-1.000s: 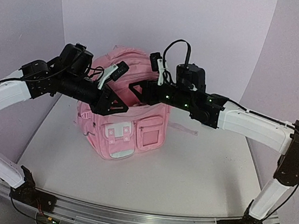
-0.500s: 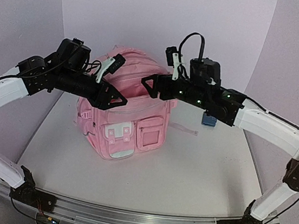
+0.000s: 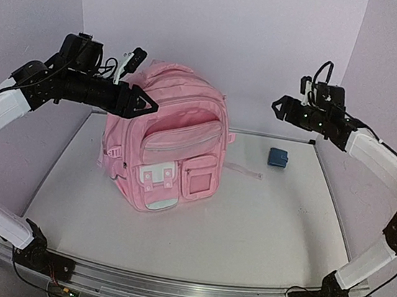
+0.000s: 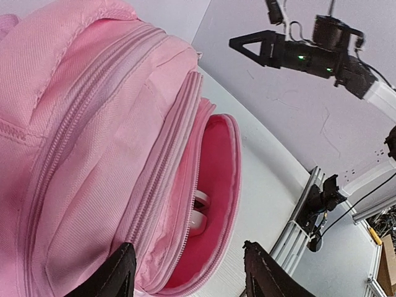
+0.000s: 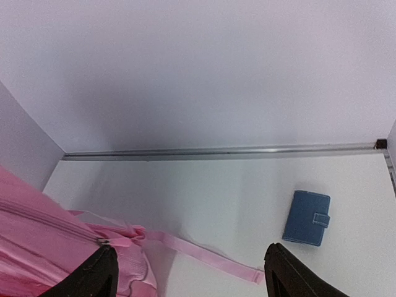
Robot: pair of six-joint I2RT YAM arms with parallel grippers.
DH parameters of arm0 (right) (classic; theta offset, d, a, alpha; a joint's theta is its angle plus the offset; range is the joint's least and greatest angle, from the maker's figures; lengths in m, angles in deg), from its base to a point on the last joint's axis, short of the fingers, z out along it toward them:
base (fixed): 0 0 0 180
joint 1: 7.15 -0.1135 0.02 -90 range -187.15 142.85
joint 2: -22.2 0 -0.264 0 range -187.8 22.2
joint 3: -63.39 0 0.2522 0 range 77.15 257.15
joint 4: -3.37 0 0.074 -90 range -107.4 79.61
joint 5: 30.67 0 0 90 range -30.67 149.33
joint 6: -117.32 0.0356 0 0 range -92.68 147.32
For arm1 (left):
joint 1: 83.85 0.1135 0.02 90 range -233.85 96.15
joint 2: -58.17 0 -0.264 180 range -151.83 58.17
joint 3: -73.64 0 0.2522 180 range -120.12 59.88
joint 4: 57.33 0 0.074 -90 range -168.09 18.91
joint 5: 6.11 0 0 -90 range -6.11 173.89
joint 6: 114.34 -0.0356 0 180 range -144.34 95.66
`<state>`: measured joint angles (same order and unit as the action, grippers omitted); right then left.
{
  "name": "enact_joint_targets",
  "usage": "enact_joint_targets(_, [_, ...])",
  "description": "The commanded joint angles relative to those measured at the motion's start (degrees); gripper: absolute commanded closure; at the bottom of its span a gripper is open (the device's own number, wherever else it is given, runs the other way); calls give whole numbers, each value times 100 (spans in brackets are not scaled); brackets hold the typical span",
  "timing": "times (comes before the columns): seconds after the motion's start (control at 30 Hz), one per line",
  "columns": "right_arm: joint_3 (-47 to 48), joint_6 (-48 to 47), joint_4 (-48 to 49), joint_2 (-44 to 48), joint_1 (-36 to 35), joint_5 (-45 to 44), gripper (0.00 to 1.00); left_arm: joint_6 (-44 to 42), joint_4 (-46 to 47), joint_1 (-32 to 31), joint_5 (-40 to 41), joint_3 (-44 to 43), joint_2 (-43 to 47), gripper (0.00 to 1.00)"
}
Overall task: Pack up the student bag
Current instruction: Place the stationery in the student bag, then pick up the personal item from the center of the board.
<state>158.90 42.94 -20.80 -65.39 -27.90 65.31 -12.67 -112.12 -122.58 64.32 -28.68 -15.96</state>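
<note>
The jaws of the left gripper are spread and empty at the upper left of the top view, beside the top of the large light-pink fabric backpack. This backpack stands upright at centre frame on the white surface, with a front compartment gaping on red-pink lining. The jaws of the right gripper are likewise spread and empty at the upper right, higher in frame than a small blue fabric wallet lying right of the backpack.

The white table carries the upright student bag and a small blue wallet, apart from it.
</note>
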Motion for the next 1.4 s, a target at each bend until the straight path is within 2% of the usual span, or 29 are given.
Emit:
enact_joint_targets(0.0, [-97,240,-82,-857,893,1149,24,248,168,15,-306,204,91,40])
enact_joint_targets(0.27, [208,609,374,-2390,1988,2032,39,541,285,32,-314,566,206,39])
enact_joint_targets(0.57, [326,908,706,-3515,2392,2350,48,670,449,31,-277,795,434,38])
enact_joint_targets(0.93, [238,1384,1463,-4008,2462,2863,56,727,357,32,-254,759,494,36])
enact_joint_targets(1.27, [320,1786,1704,-4312,2462,2870,63,714,256,32,-249,663,469,36])
enact_joint_targets(1.37, [282,1934,1878,-4353,2462,2977,69,696,253,32,-296,672,456,36])
